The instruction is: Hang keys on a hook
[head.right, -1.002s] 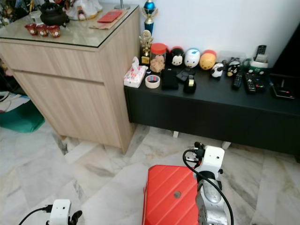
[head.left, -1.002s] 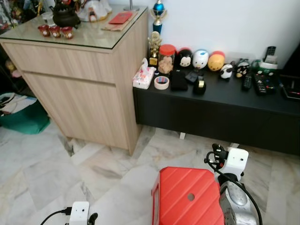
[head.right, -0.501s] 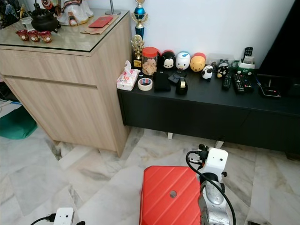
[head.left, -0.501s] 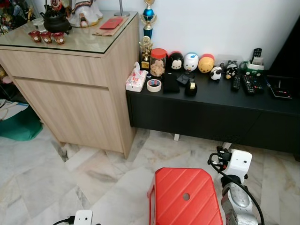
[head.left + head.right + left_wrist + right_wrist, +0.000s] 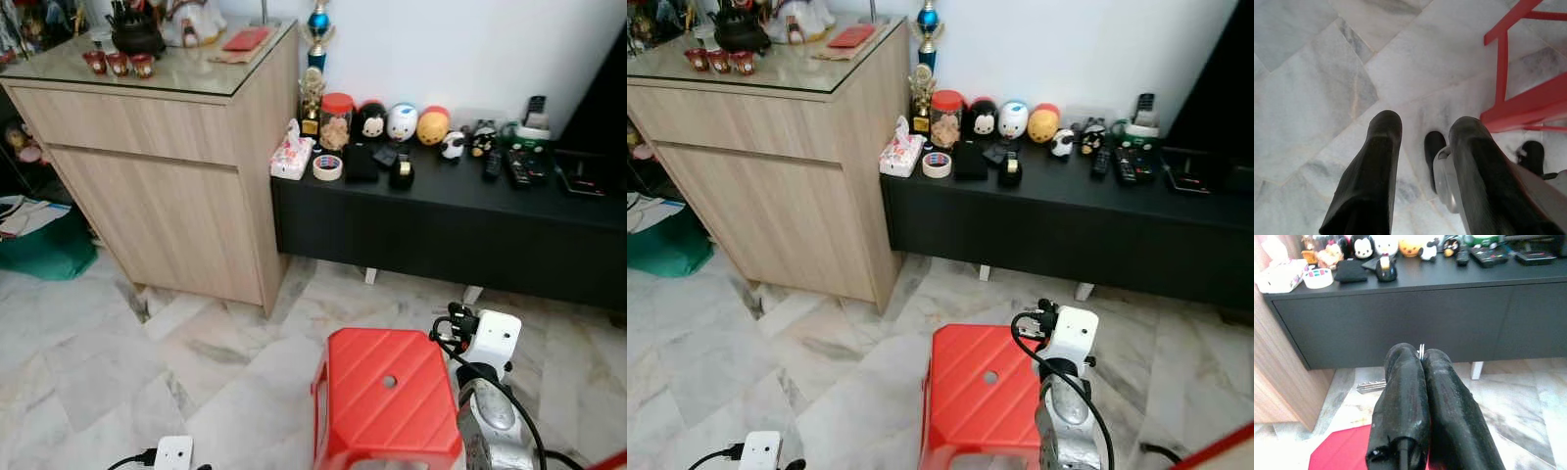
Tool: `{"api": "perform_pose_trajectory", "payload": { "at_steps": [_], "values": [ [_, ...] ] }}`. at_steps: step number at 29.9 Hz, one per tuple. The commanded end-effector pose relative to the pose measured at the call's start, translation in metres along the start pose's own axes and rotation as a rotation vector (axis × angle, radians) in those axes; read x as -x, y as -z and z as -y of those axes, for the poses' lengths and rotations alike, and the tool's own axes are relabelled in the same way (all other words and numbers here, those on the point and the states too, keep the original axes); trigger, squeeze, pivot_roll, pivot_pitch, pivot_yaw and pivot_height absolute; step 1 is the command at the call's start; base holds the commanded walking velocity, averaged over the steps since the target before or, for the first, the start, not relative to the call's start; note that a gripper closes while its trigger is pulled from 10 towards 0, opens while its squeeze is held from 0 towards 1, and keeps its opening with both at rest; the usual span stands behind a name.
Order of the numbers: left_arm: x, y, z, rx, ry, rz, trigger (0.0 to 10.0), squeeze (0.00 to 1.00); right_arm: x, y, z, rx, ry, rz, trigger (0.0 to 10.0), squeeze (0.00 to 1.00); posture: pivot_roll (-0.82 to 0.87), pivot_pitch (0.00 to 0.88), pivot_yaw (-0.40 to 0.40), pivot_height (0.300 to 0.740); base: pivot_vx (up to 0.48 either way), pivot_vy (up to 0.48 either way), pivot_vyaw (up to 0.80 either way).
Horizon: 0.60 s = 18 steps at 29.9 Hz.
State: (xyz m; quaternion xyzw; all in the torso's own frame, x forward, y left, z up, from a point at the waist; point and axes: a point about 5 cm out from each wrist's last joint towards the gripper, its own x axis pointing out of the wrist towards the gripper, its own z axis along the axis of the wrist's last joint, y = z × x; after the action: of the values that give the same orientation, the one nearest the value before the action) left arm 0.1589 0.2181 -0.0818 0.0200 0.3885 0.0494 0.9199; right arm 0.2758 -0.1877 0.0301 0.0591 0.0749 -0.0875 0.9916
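Keys (image 5: 1421,351) pinched in closed right gripper (image 5: 1421,357) above red stool (image 5: 387,394); left gripper (image 5: 1422,139) parted, empty. Thin grip: keys could be dropped.

A: How much of the thin silver key ring (image 5: 1421,351) can you make out?
B: Only a sliver poking up between the right gripper (image 5: 1419,357)'s closed jaws; a toothed key shows to the left of the black fingers (image 5: 1400,396).

A: And the small items on the low black bench (image 5: 460,211)?
B: Clear enough to tell apart: tissue box, tape roll, figurines, remotes.

A: The red plastic stool (image 5: 387,397)?
B: Its lower part is cut off by the picture's edge, as is the left arm's white wrist block (image 5: 172,453).
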Motion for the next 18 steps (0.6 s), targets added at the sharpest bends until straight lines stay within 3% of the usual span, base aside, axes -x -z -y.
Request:
{"api": "perform_pose_trajectory", "payload": {
  "at_steps": [1, 18],
  "values": [
    [0.002, 0.005, -0.004, 0.012, -0.009, -0.026, 10.0, 0.0, -0.001, -0.001, -0.001, -0.011, 0.007, 0.004, 10.0, 0.0, 0.02, 0.0, -0.007, 0.74, -0.326, 0.0, 0.0],
    [0.006, 0.016, -0.018, 0.014, -0.026, -0.09, 10.0, 0.0, 0.001, 0.004, -0.001, -0.02, 0.027, -0.013, 10.0, 0.0, 0.03, 0.0, 0.004, 0.74, -0.329, 0.0, 0.0]
  ]
}}
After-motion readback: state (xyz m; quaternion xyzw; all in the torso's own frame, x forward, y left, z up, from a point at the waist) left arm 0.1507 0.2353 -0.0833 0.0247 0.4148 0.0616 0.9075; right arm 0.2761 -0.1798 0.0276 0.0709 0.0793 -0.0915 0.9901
